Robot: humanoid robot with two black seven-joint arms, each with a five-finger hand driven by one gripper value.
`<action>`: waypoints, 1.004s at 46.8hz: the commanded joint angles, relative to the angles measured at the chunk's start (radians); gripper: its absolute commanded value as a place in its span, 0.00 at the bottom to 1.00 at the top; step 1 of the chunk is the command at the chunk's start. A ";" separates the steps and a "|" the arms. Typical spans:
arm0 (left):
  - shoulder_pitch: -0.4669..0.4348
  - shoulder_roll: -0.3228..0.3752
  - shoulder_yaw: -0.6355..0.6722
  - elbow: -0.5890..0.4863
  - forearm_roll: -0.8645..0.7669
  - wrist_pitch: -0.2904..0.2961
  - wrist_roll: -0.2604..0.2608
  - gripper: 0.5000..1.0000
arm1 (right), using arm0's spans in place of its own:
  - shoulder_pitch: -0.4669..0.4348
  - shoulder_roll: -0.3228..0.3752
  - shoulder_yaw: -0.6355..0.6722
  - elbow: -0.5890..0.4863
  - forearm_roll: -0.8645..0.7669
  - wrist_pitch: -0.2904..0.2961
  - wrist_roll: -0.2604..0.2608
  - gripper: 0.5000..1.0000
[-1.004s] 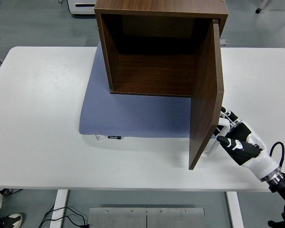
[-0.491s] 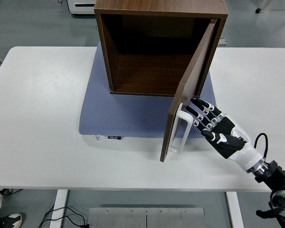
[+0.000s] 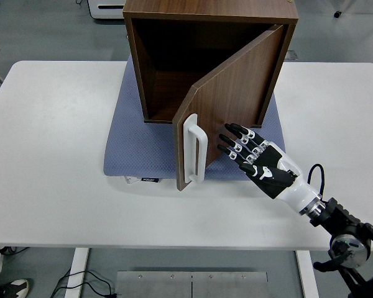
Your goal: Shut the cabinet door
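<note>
door (image 3: 227, 105) swung from wide open to half shut | right hand (image 3: 255, 160) flat, fingers spread (pushing, holding nothing) | closing underway

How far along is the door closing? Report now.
Done: the cabinet door has swung from wide open to roughly halfway shut. In hand: the right hand, fingers spread, pushes its outer face beside the white handle. Left: the remaining swing until it meets the cabinet front.

The cabinet (image 3: 174, 37) and its door (image 3: 233, 99) look like smooth dark wood; the handle (image 3: 193, 149) is shiny white plastic, the mat (image 3: 143, 149) bumpy blue.
</note>
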 commanded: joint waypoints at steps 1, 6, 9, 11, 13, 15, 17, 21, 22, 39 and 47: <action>0.001 0.000 0.000 0.000 0.000 0.000 0.000 1.00 | 0.019 0.003 -0.019 -0.018 0.000 0.000 0.000 1.00; 0.001 0.000 0.000 0.000 0.000 0.000 0.000 1.00 | 0.044 0.016 -0.030 -0.036 0.000 0.000 -0.002 1.00; 0.001 0.000 0.000 0.000 0.000 0.000 0.000 1.00 | 0.059 0.030 -0.032 -0.053 0.000 0.000 -0.002 1.00; 0.001 0.000 0.000 0.000 0.000 0.000 0.000 1.00 | 0.070 0.036 -0.035 -0.065 0.000 0.000 -0.002 1.00; 0.001 0.000 0.000 0.000 0.000 0.000 0.000 1.00 | 0.083 0.039 -0.044 -0.074 0.001 0.000 -0.002 1.00; 0.001 0.000 0.000 0.000 0.000 0.000 0.000 1.00 | 0.097 0.045 -0.053 -0.080 0.001 0.000 -0.002 1.00; 0.001 0.000 0.000 0.000 0.000 0.000 0.000 1.00 | 0.105 0.048 -0.058 -0.087 0.001 0.000 -0.002 1.00; -0.001 0.000 0.000 0.000 0.000 0.000 0.000 1.00 | 0.123 0.057 -0.059 -0.108 0.001 0.000 -0.002 1.00; 0.001 0.000 0.000 0.000 0.000 0.000 0.000 1.00 | 0.131 0.060 -0.061 -0.113 0.001 0.000 -0.002 1.00; 0.001 0.000 0.000 0.000 0.000 0.000 0.000 1.00 | 0.231 0.115 -0.094 -0.195 0.003 0.000 -0.002 1.00; 0.001 0.000 0.000 0.000 0.000 0.000 0.000 1.00 | 0.272 0.115 -0.108 -0.238 0.003 0.000 -0.002 1.00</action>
